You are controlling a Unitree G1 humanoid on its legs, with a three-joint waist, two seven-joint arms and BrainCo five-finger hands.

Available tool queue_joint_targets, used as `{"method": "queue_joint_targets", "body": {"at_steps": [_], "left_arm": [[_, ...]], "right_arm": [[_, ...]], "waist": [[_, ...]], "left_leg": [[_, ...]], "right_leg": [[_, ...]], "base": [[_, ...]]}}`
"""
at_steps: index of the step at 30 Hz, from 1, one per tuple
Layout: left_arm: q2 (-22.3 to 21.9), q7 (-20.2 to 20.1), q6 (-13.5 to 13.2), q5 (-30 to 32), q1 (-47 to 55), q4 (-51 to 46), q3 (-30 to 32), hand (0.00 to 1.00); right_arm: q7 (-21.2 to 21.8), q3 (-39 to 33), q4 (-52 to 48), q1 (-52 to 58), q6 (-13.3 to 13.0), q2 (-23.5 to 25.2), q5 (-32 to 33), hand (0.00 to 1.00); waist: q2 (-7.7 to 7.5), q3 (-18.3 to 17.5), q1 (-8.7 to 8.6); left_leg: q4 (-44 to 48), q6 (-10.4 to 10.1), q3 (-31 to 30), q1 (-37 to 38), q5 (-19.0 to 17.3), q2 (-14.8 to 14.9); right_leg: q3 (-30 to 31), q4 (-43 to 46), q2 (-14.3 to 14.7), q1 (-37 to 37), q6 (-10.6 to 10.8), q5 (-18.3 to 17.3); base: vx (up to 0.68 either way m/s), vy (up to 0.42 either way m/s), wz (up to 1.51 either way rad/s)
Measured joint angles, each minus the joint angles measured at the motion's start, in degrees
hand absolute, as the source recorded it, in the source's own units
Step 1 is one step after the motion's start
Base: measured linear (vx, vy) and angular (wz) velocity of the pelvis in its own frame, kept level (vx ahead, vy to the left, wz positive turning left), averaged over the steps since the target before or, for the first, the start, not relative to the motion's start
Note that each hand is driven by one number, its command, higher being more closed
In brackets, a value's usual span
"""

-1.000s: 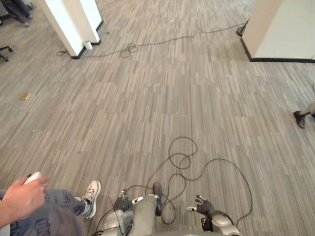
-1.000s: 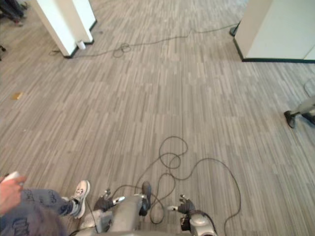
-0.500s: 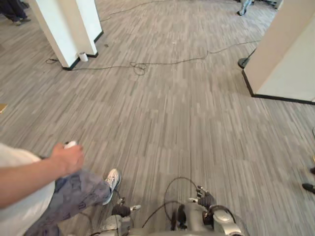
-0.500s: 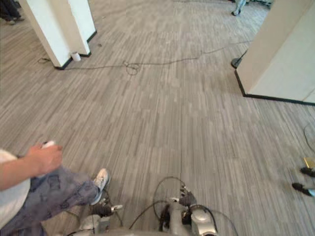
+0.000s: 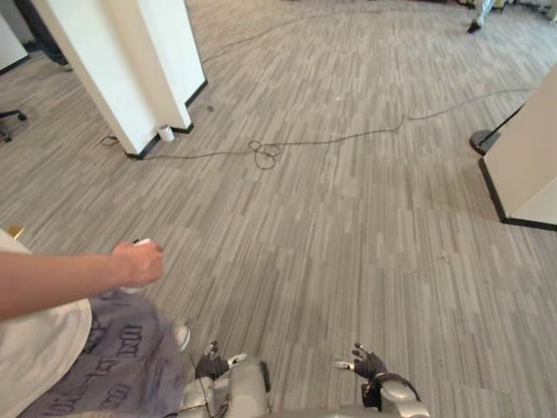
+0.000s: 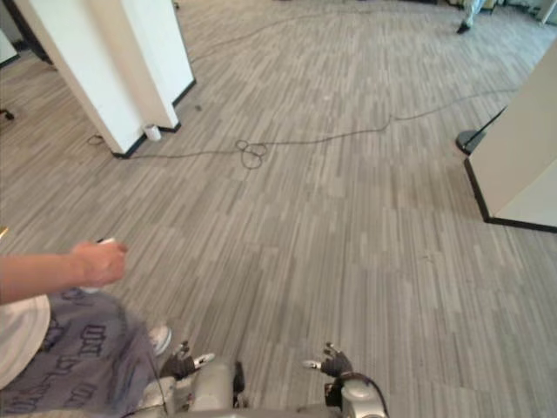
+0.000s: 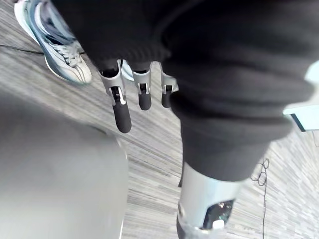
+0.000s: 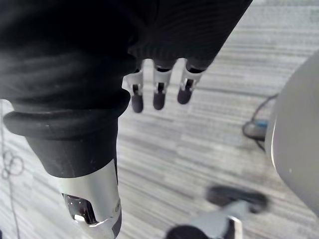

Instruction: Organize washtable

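Grey striped floor (image 5: 365,218) below left robot hand (image 7: 121,113) and right robot hand (image 8: 158,97): fingers spread loose, holding nothing. Left wrist view adds a laced shoe (image 7: 65,59); eye views, person's fist (image 5: 139,263) at left.

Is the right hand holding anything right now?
No, the right hand hangs with its fingers straight and nothing in it, above the striped floor.

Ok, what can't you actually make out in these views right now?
- White thing in the person's hand, left eye view: fingers cover most of it.
- Small white object by the pillar: too small to identify.
- Dark stand base: its top is hidden behind the partition.
- Far person: cut by the top edge.
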Motion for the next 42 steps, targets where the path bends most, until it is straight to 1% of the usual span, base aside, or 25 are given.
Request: {"method": "queue_joint_targets", "body": {"at_steps": [2, 3, 4, 6, 7, 9, 11, 13, 15, 16, 17, 18, 19, 20, 22, 25, 27, 29, 30, 31, 32, 36, 37, 38, 42], "left_arm": [[-0.39, 0.16, -0.3, -0.56, 1.51, 0.2, -0.05, 0.0], [0.62, 0.26, -0.31, -1.5, 2.15, 0.73, 0.25, 0.0], [1.59, 0.4, -0.14, -1.5, 1.96, 1.08, 0.19, 0.0], [4.87, 0.71, 0.46, -1.72, 1.46, 1.63, 0.03, 0.0], [5.43, 0.77, 0.97, -1.67, 1.1, 2.09, -0.24, 0.0], [5.25, 1.28, 1.23, -1.38, 0.4, 2.5, -0.61, 0.0], [3.83, 1.22, 0.99, -1.4, -0.35, 2.53, -1.74, 0.0], [2.47, 1.2, 0.76, -1.37, -1.1, 2.56, -2.9, 0.0], [1.76, 1.21, 0.85, -0.81, -1.71, 3.5, -4.1, 0.0], [1.11, 1.03, 0.85, -0.17, -2.67, 4.51, -5.68, 0.0], [0.18, 0.91, 0.81, 0.59, -3.59, 4.49, -5.63, 0.0], [-1.63, 0.59, 0.94, 1.34, -4.99, 4.25, -5.52, 0.0], [-4.05, 0.27, 1.35, 1.87, -5.57, 4.4, -5.2, 0.0], [-4.28, 0.21, 1.6, 1.88, -4.41, 4.0, -5.71, 0.0], [-3.14, -0.03, 1.51, 2.4, -4.28, 1.97, -6.68, 0.0], [-2.09, 0.1, 1.23, 2.41, -3.31, -1.39, -6.65, 0.0], [-2.18, 0.14, 0.64, 2.41, -2.29, -2.64, -6.68, 0.0], [-2.38, 0.26, 0.39, 2.41, -1.63, -3.35, -6.67, 0.0], [-2.77, 0.31, 0.2, 2.39, -0.92, -3.37, -6.54, 0.0], [-2.87, 0.3, 0.14, 2.39, -1.1, -3.62, -6.43, 0.0], [-2.31, 0.48, 0.26, 2.34, -2.24, -3.09, -4.92, 0.0], [-2.7, 0.83, 0.23, 2.32, -2.42, 0.48, -2.54, 0.0], [-2.64, 0.88, 0.23, 2.33, -2.36, 0.73, -2.31, 0.0], [-2.24, 1.08, 0.19, 2.36, -2.12, 0.69, -2.15, 0.0], [-2.91, 1.17, 0.28, 2.49, -1.67, 1.01, -1.97, 0.0]], "right_arm": [[0.22, 1.26, 0.94, 0.38, 0.14, -1.35, -0.24, 0.0], [0.06, 1.34, 0.65, 0.86, 0.19, -0.39, -0.28, 0.0], [0.17, 1.45, -0.18, 1.07, 0.15, -0.06, -0.53, 0.0], [0.91, 1.17, -5.09, 1.73, -0.87, 1.04, -2.7, 0.0], [1.08, 1.21, -6.62, 1.87, -1.2, 1.04, -2.98, 0.0], [1.12, 0.81, -12.21, 4.87, -2.42, 0.12, -2.43, 0.0], [1.12, 0.67, -13.9, 5.47, -2.86, -1.21, -2.22, 0.0], [1.04, -0.34, -12.8, 5.05, -2.76, -1.61, -1.83, 0.0], [0.48, -1.43, -12.69, 4.82, -2.53, -1.54, -1.69, 0.0], [0.05, -1.52, -12.42, 4.56, -2.42, -2.05, -1.5, 0.0], [0.1, -1.59, -12.27, 3.95, -2.28, -2.5, -1.14, 0.0], [0.15, -2.18, -13.11, 3.57, -2.5, -3.5, 0.25, 0.0], [0.32, -2.71, -14.6, 3.18, -3.02, -3.83, 1.77, 0.0], [0.06, -2.5, -14.69, 2.95, -2.78, -3.28, 1.6, 0.0], [-0.45, -2.3, -12.52, 1.77, -1.84, -1.89, 2.3, 0.0], [-1.16, -1.46, -11.5, 2.87, -1.33, 1.37, 2.84, 0.0], [-1.3, -1.45, -11.67, 3.2, -1.34, 2.86, 2.84, 0.0], [-1.65, -1.38, -12.09, 3.32, -1.33, 3.83, 2.84, 0.0], [-1.84, -1.32, -12.07, 4.44, -1.28, 3.87, 2.84, 0.0], [-1.99, -1.3, -11.53, 4.37, -1.29, 4.19, 2.83, 0.0], [-2.36, 0.07, -11.79, 4.6, -1.48, 4.63, 2.71, 0.0], [-2.24, 1.37, -12.32, 4.7, -1.75, 4.12, 1.88, 0.0], [-2.23, 1.39, -12.41, 4.89, -1.77, 4.18, 1.7, 0.0], [-2.18, 1.41, -12.35, 5.58, -1.84, 4.38, 0.88, 0.0], [-2.14, 1.07, -10.28, 5.21, -1.84, 3.33, -0.2, 0.0]], "waist": [[2.61, -1.52, 1.68], [1.6, -2.15, 1.36], [0.36, -1.9, 1.41], [-3.95, 0.82, 0.62], [-4.95, 1.23, -0.22], [-4.52, 2.03, -1.39], [-3.34, 2.47, -2.21], [-3.14, 2.66, -1.83], [-2.39, 2.13, -3.02], [-0.89, 1.01, -4.39], [-0.45, 1.08, -4.45], [0.72, 2.71, -5.06], [0.88, 3.59, -5.75], [1.39, 2.98, -5.82], [2.78, 2.96, -5.69], [-1.16, 3.13, -3.59], [-1.44, 2.81, -3.38], [-0.82, 2.45, -3.46], [0.65, 1.67, -3.04], [0.38, 1.2, -2.73], [-2.26, 0.42, -3.34], [-0.62, 0.9, -3.52], [-0.97, 0.67, -3.64], [-2.8, -0.25, -3.46], [-2.49, -1.61, -3.53]], "left_leg": [[-10.8, -0.23, -7.54, -0.61, 2.89, -1.78], [-5.74, 2.4, -7.08, -0.69, 1.17, -2.87], [-5.32, 2.54, -5.7, 0.17, -0.75, -3.13], [-7.68, 5.93, -2.28, 5.59, -4.15, -5.82], [-8.45, 6.21, -2.26, 7.41, -4.49, -6.29], [-12.9, 8.24, -4.59, 15.06, -7.46, -8.1], [-14.26, 8.84, -7.5, 19.62, -9.93, -8.29], [-16.47, 8.59, -9.93, 25.05, -12.56, -8.42], [-19.89, 8.15, -15.05, 31.21, -15.21, -7.11], [-20.82, 7.81, -18.33, 32.38, -15.53, -4.83], [-18.88, 6.58, -18.64, 31.6, -14.86, -3.96], [-12.55, 1.15, -18.56, 30.05, -11.61, -4.23], [-1.14, -4.02, -15.49, 27.2, -5.32, -5.16], [5.69, -4.11, -12.68, 24.53, -0.93, -3.85], [19.45, -1.71, -2.7, 16.41, -5.31, 3.54], [7.63, -0.07, 8.19, 11.55, -6.65, 2.89], [-4.93, 0.47, 11.08, 9.56, -5.89, 0.53], [-19.32, 4.18, 11.13, 7.7, 1.53, -2.83], [-26.97, 9.0, 9.14, 7.46, 15.37, -3.63], [-26.26, 9.61, 9.19, 7.72, 16.02, -3.57], [-24.46, 10.12, 8.61, 7.11, 16.1, -4.56], [-26.02, 8.29, 4.59, 12.72, 14.36, -1.37], [-26.32, 7.72, 4.87, 13.46, 14.01, -1.41], [-27.46, 3.87, 5.63, 15.11, 11.47, -2.37], [-31.78, 0.7, 4.91, 17.66, 12.21, -1.31]], "right_leg": [[3.8, 2.08, 0.94, 1.21, 2.0, -4.65], [5.68, 8.58, -0.04, 0.5, 4.15, -9.25], [5.73, 15.52, -1.2, -2.02, 4.9, -9.91], [5.66, 52.86, -3.95, -21.76, 4.37, -4.68], [4.87, 55.55, -3.73, -24.69, 4.48, -5.34], [-1.49, 45.68, -3.02, -30.3, 3.62, -5.98], [-5.75, 32.37, -3.21, -32.72, 4.91, -4.84], [-8.47, 18.67, -3.36, -33.82, 4.85, 0.68], [-8.39, 18.27, -2.82, -35.07, 4.28, 8.07], [-8.43, 20.51, -1.81, -35.36, 1.04, 9.19], [-9.63, 22.77, -2.15, -35.15, -0.58, 7.74], [-11.2, 31.6, -4.37, -36.44, -3.09, 5.1], [-12.06, 41.01, -5.37, -39.4, -2.9, 1.78], [-11.41, 32.38, -3.83, -35.82, -2.17, 2.09], [-12.28, 25.66, -0.75, -25.39, -4.35, -1.53], [-10.17, 19.58, -2.24, -14.16, -4.39, -1.58], [-9.03, 18.99, -2.43, -10.43, -2.69, -1.98], [-8.18, 20.58, -2.06, -7.77, 1.32, -4.38], [-7.34, 22.82, -0.35, -6.94, 3.21, -6.14], [-6.12, 24.98, -0.28, -6.88, 3.62, -7.76], [-3.76, 26.14, -2.08, -7.7, 1.0, -10.77], [1.37, 18.91, -2.85, -8.7, 1.3, -10.3], [1.51, 16.6, -3.42, -8.16, 1.97, -9.3], [2.18, 11.38, -5.73, -8.54, 5.07, -1.86], [2.21, 11.48, -4.66, -8.36, 4.69, -2.65]], "base": [[0.69, 0.268, -1.19], [0.55, 0.232, -0.81], [0.66, 0.245, -0.88], [0.57, 0.186, -0.54], [0.52, 0.161, 0.07], [0.57, 0.122, 0.66], [0.7, 0.083, 0.98], [0.62, 0.031, 0.71], [0.91, -0.074, 1.07], [0.89, -0.135, 1.32], [0.88, -0.166, 1.29], [0.95, -0.225, 1.03], [0.75, -0.195, 0.85], [0.62, -0.278, 0.66], [0.56, -0.228, 0.29], [0.66, -0.196, 0.04], [0.6, -0.083, -0.21], [0.57, -0.003, -0.29], [0.41, 0.053, -0.39], [0.53, -0.014, -0.28], [0.44, -0.074, -0.5], [0.23, -0.12, -0.61], [0.12, -0.108, -0.41], [0.13, -0.183, 0.02], [0.08, -0.145, -0.07]]}}
